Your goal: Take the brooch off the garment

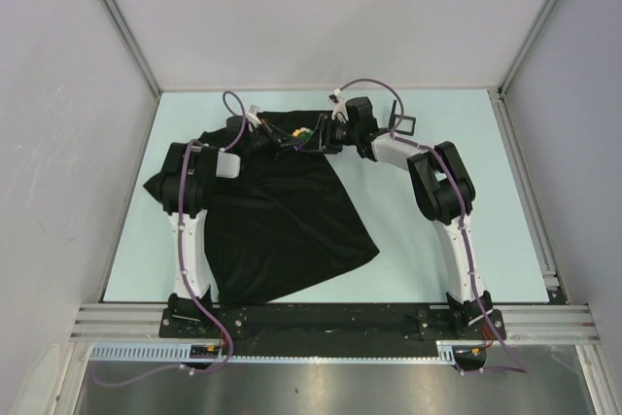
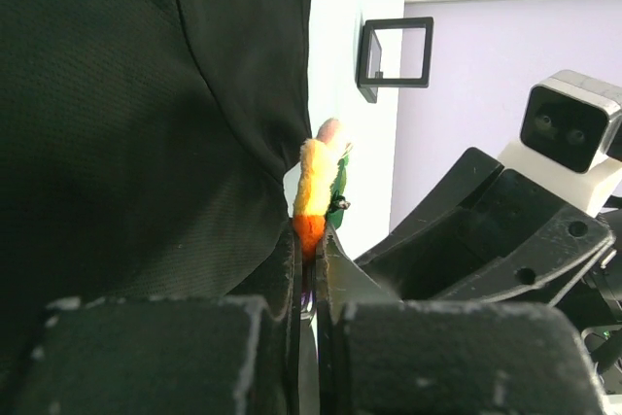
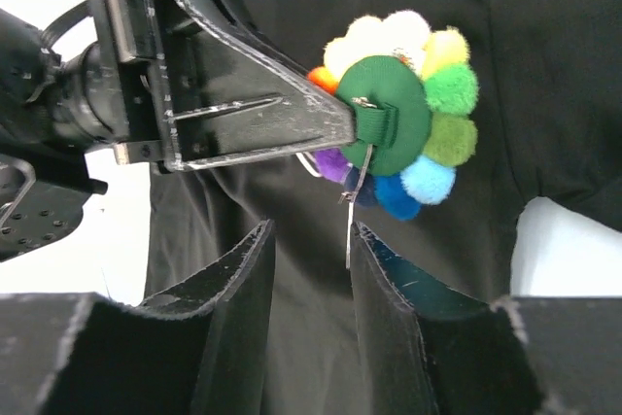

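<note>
The black garment [image 1: 282, 211] lies spread on the pale table, bunched at its far edge. The brooch [image 1: 300, 132], a ring of coloured pompoms on a green felt back, is at that far edge. My left gripper [image 1: 290, 135] is shut on its orange edge; in the left wrist view the jaws [image 2: 311, 230] pinch the brooch [image 2: 319, 182] beside the garment [image 2: 146, 123]. In the right wrist view the brooch [image 3: 398, 114] shows its back, with its metal pin [image 3: 352, 216] swung open and hanging down. My right gripper [image 3: 311, 237] is open just below it, the pin beside its right finger [image 3: 389, 279].
A small black square frame [image 1: 403, 125] stands on the table behind the right gripper and shows in the left wrist view [image 2: 397, 51]. Grey walls enclose the table on three sides. A metal rail [image 1: 330, 321] runs along the near edge at the arm bases.
</note>
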Robot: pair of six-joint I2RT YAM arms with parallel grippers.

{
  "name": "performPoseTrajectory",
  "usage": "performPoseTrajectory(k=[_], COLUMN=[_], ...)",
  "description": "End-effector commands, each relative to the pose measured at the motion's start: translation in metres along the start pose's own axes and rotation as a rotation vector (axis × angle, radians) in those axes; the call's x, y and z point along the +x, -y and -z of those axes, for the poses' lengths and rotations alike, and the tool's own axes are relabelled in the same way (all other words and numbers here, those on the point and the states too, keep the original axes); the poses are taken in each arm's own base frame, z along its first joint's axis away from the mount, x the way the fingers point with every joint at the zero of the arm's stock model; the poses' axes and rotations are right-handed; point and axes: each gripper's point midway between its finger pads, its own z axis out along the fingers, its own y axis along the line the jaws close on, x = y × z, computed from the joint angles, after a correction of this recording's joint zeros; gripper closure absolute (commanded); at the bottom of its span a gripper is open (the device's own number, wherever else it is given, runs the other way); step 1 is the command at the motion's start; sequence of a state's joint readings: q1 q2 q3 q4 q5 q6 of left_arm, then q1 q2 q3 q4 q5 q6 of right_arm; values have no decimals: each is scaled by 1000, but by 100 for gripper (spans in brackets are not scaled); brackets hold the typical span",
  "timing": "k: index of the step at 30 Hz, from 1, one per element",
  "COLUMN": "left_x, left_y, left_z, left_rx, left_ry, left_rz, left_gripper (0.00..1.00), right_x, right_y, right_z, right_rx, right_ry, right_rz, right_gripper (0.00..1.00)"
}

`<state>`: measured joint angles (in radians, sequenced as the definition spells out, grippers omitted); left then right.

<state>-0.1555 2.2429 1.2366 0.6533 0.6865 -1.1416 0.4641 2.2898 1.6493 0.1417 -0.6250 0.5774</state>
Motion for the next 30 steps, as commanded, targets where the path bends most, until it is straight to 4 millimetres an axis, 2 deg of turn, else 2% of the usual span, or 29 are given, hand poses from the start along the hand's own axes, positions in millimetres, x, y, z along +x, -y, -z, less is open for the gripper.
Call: performPoseTrajectory(k=[1,7,20,25,26,29,30], left_x=[-17,-19,-18,-17,-18,-16,-13], left_y=[38,39,42,42,43,43,40], left_z=[11,15,16,16,16,15,13], left_rx=[70,73,95,99,101,105,102], left_ry=[42,50,46,44,44,32,18], left_rz=[-77,-76,-68,-68,-69,-84,-89], left_gripper=[100,100,100,100,100,100,100], right_x=[-7,-4,4,4,3,1,-1], right_y=[4,7,-1,-2,-3,-5,-5], right_z=[-5,-5,-16,-16,-16,-14,-13], right_rx=[33,47,0,-4,-8,-18,-20], right_ry=[-1,-12,-45,-44,-41,-32,-28], right_rz=[55,64,61,61,61,63,57], right_gripper=[60,60,73,85,91,100,100])
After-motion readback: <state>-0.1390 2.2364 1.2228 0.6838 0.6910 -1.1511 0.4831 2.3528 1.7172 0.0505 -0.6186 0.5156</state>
